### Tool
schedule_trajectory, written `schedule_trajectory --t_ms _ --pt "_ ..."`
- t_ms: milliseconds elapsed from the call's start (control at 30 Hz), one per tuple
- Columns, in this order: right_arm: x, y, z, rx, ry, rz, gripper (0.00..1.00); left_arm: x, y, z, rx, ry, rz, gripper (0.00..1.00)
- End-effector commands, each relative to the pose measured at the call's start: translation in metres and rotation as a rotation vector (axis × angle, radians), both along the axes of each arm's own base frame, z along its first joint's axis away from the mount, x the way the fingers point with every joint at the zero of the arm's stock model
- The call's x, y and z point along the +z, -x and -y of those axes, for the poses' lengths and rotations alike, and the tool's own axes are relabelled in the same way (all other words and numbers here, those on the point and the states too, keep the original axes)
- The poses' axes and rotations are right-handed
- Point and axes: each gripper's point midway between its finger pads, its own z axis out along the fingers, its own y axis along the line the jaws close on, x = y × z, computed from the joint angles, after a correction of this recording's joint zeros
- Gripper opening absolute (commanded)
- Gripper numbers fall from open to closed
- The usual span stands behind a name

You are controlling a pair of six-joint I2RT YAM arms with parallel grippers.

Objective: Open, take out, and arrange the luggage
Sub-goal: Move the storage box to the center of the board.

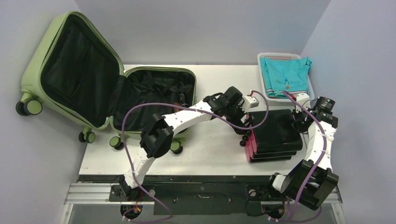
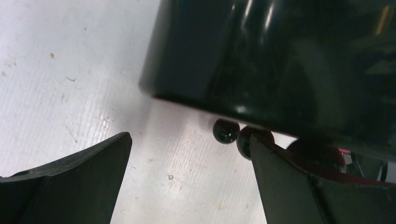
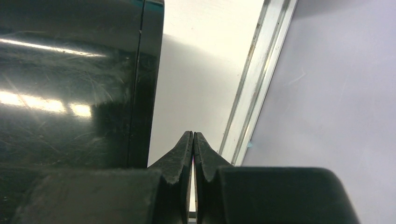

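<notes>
here, luggage point(image 1: 79, 70): lies open in the upper left of the overhead view; base half sits on the table's far left corner, lid half tilts up past the table's left edge toward the wall, black lining showing in both.
left claw point(image 2: 189, 140): stands wide apart with nothing between the fingers; hovers over bare table at the black case's left edge, the right-hand finger just beside the case's small wheels point(image 2: 226, 130).
right claw point(image 3: 193, 133): pressed together, tips touching, clamped on nothing; sits low beside the black case's right wall.
black case point(image 1: 275, 133): lies flat at centre right of the overhead view, pink-red side facing lower left, well apart from the luggage.
basket point(image 1: 280, 57): sits in the upper right corner of the table, teal cloth point(image 1: 285, 74) inside, just beyond the black case's far edge.
table point(image 1: 205, 154): shows a broad bare strip along the bottom and centre, between the luggage and the black case.
right margin: leaves only a narrow band of table point(image 3: 196, 70) between the case wall and the metal edge rail point(image 3: 254, 84), grey wall point(image 3: 336, 93) close behind.
</notes>
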Motion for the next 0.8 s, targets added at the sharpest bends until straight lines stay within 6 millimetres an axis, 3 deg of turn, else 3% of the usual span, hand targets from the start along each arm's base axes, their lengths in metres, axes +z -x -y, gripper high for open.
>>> schedule_trajectory --t_ms 0,200,233,267,367,633,767 --pt "-0.014 0.004 -0.026 -0.017 -0.153 -0.039 0.0 0.024 0.001 0.032 -0.024 0.11 -0.005 0.96" --pt "-0.012 -0.017 -0.028 -0.043 -0.232 -0.023 0.0 0.028 -0.027 0.043 0.027 0.133 0.003 0.96" --pt "-0.012 -0.02 -0.029 -0.048 -0.246 -0.02 0.0 0.02 -0.033 0.042 0.039 0.124 -0.006 0.96" --pt "-0.011 -0.024 -0.029 -0.048 -0.248 -0.012 0.0 0.026 -0.038 0.044 0.047 0.137 -0.003 0.96" --pt "-0.011 -0.036 -0.029 -0.058 -0.262 -0.008 0.0 0.019 -0.055 0.044 0.07 0.139 -0.008 0.96" --pt "-0.008 -0.072 -0.018 -0.112 -0.246 0.038 0.0 0.025 -0.087 0.05 0.1 0.179 0.032 0.96" --pt "0.001 -0.076 -0.01 -0.132 -0.222 0.054 0.0 0.033 -0.113 0.03 0.161 0.172 0.054 0.96"
